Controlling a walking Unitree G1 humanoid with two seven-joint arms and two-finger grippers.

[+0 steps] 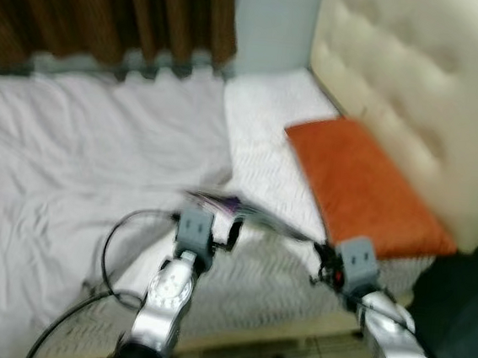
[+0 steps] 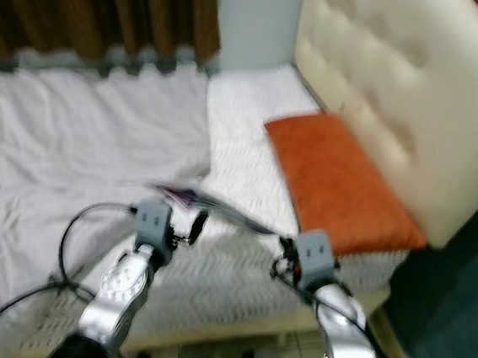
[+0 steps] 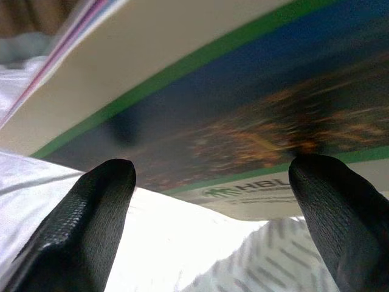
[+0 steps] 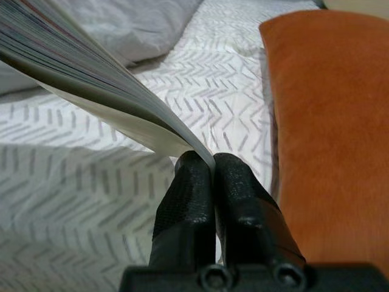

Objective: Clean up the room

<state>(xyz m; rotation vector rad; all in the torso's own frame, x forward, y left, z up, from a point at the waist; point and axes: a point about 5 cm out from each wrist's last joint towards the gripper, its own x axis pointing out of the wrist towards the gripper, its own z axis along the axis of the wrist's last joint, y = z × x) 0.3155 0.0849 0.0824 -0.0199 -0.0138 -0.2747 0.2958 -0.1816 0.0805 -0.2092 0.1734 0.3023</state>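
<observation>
A thin magazine (image 1: 244,209) hangs over the bed between my two arms. My right gripper (image 4: 213,161) is shut on one corner of it, and the pages (image 4: 91,79) fan away from the pinched fingers. My left gripper (image 3: 216,170) is open just under the magazine's dark blue, green-edged cover (image 3: 243,103), with one fingertip (image 3: 109,182) on either side and neither closed on it. In the head views both wrists sit low over the near edge of the bed, the left (image 1: 194,225) and the right (image 1: 354,259).
A rumpled white duvet (image 1: 72,154) covers the bed's left part. A patterned sheet (image 1: 267,148) lies bare on the right. An orange pillow (image 1: 365,187) rests against the cream tufted headboard (image 1: 417,86). Brown curtains (image 1: 112,6) hang behind. A black cable (image 1: 114,243) loops by my left arm.
</observation>
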